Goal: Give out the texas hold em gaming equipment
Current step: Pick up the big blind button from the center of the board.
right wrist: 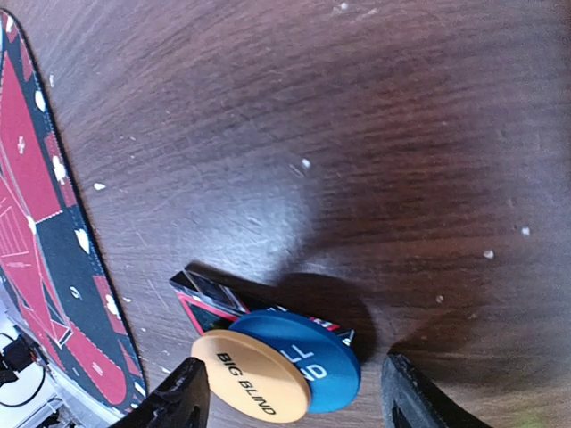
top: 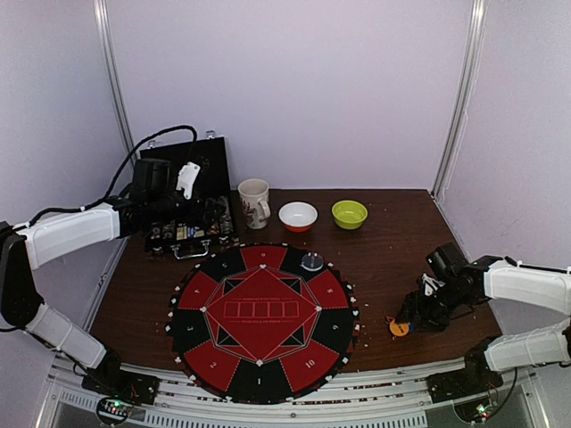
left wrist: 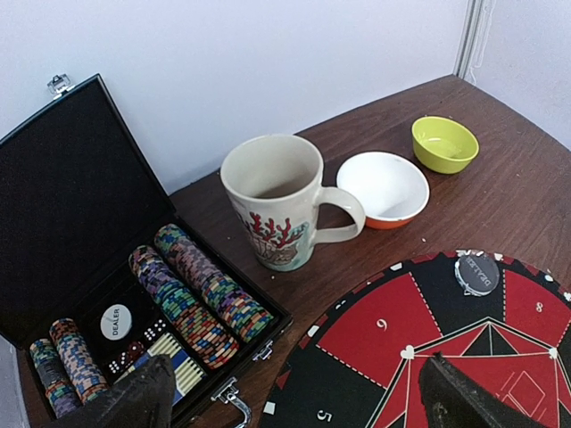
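Observation:
An open black case at the back left holds rows of striped poker chips, a white dealer button and dice. My left gripper hangs above the case, open and empty; its fingers show at the bottom of the left wrist view. At the right, an orange "BIG BLIND" disc overlaps a blue disc, both resting on a red-black triangle marker on the table. My right gripper is open, low, with its fingers either side of the discs. The orange disc also shows in the top view.
The round red-and-black mat lies front centre, with a clear dealer puck at its far edge. A mug, a white bowl and a green bowl stand in a row behind it. Walls close in on both sides.

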You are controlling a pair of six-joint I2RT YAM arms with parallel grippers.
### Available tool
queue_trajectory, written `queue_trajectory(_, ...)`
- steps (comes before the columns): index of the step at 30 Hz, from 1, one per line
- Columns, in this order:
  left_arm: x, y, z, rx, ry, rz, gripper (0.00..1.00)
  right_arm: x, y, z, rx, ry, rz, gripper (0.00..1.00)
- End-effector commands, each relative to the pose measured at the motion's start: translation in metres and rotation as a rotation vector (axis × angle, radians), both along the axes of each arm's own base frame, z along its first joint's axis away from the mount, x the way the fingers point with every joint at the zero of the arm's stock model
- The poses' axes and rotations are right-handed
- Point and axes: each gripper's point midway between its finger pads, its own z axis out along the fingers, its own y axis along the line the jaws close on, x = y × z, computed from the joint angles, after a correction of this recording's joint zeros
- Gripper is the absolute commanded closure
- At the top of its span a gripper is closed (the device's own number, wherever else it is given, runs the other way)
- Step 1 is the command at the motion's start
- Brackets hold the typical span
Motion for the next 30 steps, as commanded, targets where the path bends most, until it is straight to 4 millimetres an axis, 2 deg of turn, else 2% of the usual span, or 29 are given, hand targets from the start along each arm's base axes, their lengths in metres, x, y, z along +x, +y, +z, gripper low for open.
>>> queue_trajectory(1, -0.002, -0.005, 0.011, -0.016, -0.047, -0.025, 0.02, -0.008, 0.002, -0.011, 0.038, 0.041, -0.016, 0.35)
queue_trajectory(6, -0.004, -0.009, 0.012, -0.028, -0.045, -0.044, 0.02, -0.012, -0.001, -0.011, 0.037, 0.046, -0.013, 0.36)
queue_trajectory(9, -0.004, -0.01, 0.011, -0.031, -0.041, -0.048, 0.02, -0.017, 0.005, -0.012, 0.085, 0.068, -0.008, 0.37)
queue_trajectory(13, -0.004, -0.012, 0.006, -0.031, -0.028, -0.057, 0.02, -0.027, 0.007, -0.015, 0.112, 0.109, -0.009, 0.41)
queue_trajectory(18, -0.009, -0.023, 0.005, -0.045, -0.021, -0.096, 0.02, -0.027, 0.011, -0.021, 0.162, 0.098, -0.047, 0.46)
queue_trajectory(24, -0.012, -0.03, 0.002, -0.038, -0.017, -0.119, 0.02, -0.028, 0.001, -0.031, 0.1, 0.105, -0.061, 0.54)
queue_trajectory(30, -0.012, -0.031, 0.0, -0.035, -0.015, -0.122, 0.02, -0.013, -0.013, -0.027, 0.011, 0.058, -0.096, 0.6)
